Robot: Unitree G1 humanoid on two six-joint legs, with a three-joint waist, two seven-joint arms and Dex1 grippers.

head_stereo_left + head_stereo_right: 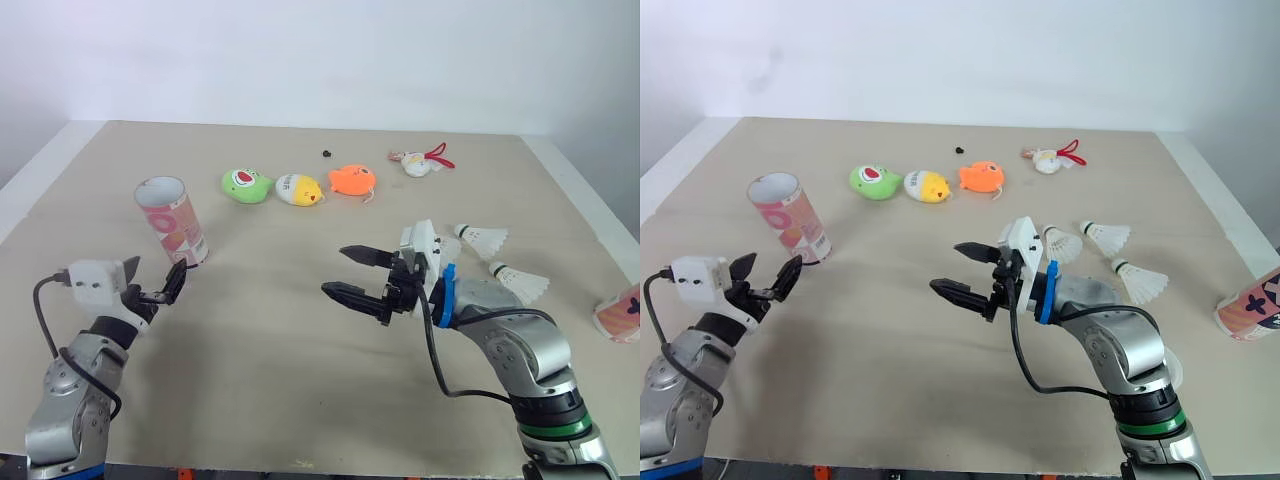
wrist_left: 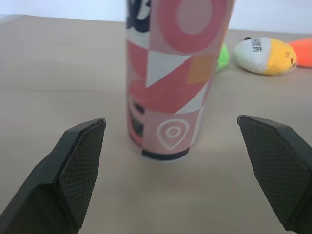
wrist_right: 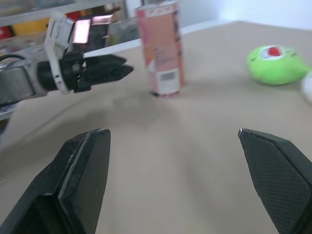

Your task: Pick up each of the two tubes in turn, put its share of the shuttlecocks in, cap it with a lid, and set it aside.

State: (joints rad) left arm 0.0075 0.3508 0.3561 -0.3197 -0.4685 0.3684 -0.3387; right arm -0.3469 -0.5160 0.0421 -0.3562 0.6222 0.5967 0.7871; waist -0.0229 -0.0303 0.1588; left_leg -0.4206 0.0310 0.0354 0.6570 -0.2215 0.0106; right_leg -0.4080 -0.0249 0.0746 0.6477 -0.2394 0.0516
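Your L gripper [image 1: 166, 286] is at the table's [image 1: 280, 360] front left w/ fingers spread apart and nothing btwn them. It's aimed at the upright pink tube [image 1: 172, 220], which stands just ahead of it, open end up. In the L wrist view the tube is centred ahead of the two fingertips and clear of both. Your R gripper [image 1: 334, 270] is mid-table, fingers also apart and empty, pointing toward the left side. The second tube [image 1: 620, 315] stands upright at the table's right edge, well apart from the R gripper. Shuttlecocks are loose right of centre: first shuttlecock [image 1: 1060, 243] just behind the R wrist, second shuttlecock [image 1: 480, 238] and third shuttlecock [image 1: 520, 282] near it. Further back you've got a green toy [image 1: 246, 185], yellow toy [image 1: 299, 189], orange toy [image 1: 351, 179] in a row, plus a white-and-red toy [image 1: 420, 162] and a tiny dark item [image 1: 327, 154], can't tell what.
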